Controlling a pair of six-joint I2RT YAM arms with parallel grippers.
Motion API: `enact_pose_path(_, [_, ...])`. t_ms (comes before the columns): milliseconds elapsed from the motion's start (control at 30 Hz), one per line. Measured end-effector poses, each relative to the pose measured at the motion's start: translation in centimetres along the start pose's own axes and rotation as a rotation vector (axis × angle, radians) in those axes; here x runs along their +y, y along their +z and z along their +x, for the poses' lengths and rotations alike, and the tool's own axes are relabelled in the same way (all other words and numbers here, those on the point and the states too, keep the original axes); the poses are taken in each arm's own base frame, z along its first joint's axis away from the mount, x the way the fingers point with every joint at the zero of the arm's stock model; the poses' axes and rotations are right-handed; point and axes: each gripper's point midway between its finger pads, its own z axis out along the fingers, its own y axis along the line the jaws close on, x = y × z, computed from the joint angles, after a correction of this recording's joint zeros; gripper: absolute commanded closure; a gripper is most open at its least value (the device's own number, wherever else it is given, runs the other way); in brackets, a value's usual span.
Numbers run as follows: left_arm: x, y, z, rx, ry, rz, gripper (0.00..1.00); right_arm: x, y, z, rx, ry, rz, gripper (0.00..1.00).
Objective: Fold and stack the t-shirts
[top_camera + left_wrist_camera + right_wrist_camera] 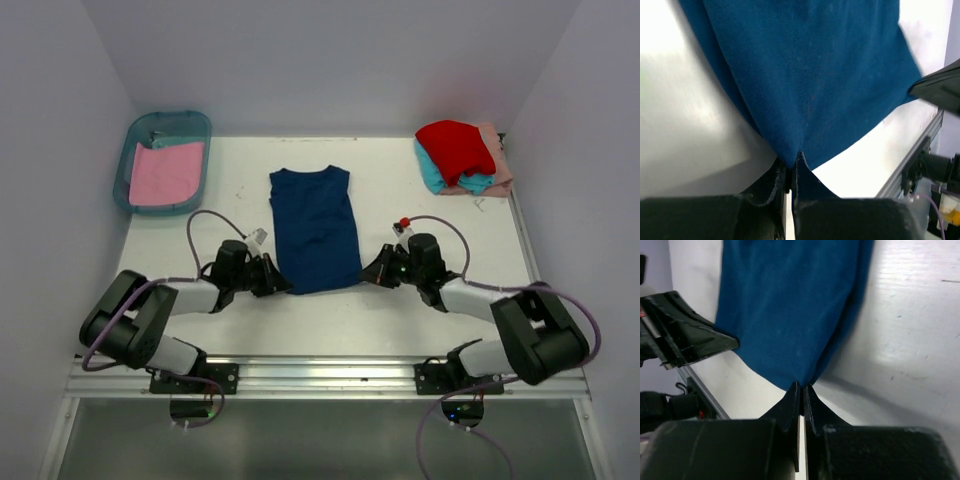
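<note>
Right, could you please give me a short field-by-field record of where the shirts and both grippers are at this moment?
navy shirt: spread flat mid-table, neckline toward the far wall
left gripper: shut on the navy shirt's near left hem corner
right gripper: shut on its near right hem corner
pink shirt: folded, lying in the teal bin, far left
pile, far right: red shirt on top of teal shirt and peach shirt, bunched, not folded
</note>
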Motion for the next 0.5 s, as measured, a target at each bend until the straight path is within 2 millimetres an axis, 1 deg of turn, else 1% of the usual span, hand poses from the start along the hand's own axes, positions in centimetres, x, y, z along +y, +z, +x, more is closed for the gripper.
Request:
enact_pose_path(100, [-0.4, -1.3, 2.5, 0.05, 0.007, 0.001, 1.0, 2.3, -2.3, 0.2, -0.018, -0.066, -0.045, 1.0])
enact_pose_path(200, [-0.6, -3.2, 5.2, 0.101, 0.002, -0.005, 1.0, 4.4, -4.7, 0.5, -0.037, -0.127, -0.085, 1.0])
enact_pose_path(300, [-1.3, -5.3, 7.5, 0.132, -0.014, 0.007, 1.0, 5.1, -6.7, 1.7, -0.019, -0.154, -0.093, 1.0])
enact_pose_path(367, [-2.4, -6.7, 7.8, 0.121, -0.014, 0.038, 1.0, 5.1, -7.9, 2.7, -0.001, -0.157, -0.088, 1.0])
enact_pose_path(500, [-5.0, -9.5, 7.2, 0.05, -0.025, 0.118, 1.0, 5.0, -10.0, 4.1, 0.017, -0.154, -0.076, 1.0])
